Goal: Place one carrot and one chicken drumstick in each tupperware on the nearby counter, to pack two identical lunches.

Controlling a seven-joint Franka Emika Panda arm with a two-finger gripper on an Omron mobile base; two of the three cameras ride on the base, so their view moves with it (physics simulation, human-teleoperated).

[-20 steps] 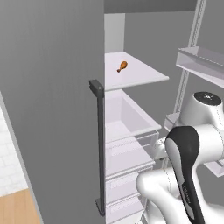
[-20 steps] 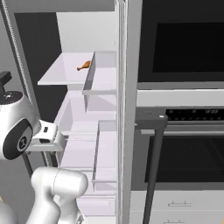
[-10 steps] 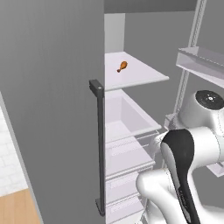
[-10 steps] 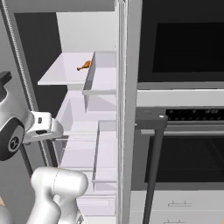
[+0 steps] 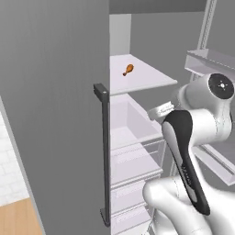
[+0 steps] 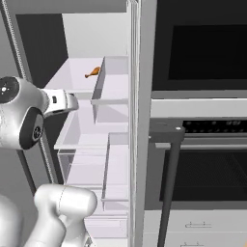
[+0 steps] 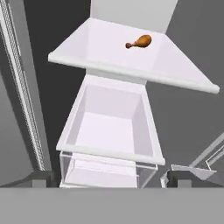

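Reaching into the open fridge, the gripper (image 7: 109, 177) hangs with its jaws spread wide and empty, above a clear drawer (image 7: 111, 131). Farther in, a chicken drumstick (image 7: 140, 42) lies alone on the white shelf (image 7: 100, 48) above the drawer.

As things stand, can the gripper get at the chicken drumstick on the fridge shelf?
Probably yes. The chicken drumstick lies alone on the open shelf, the fridge stands open, and the gripper is open, facing in from below the shelf, well short of it. It would need to rise and reach in.
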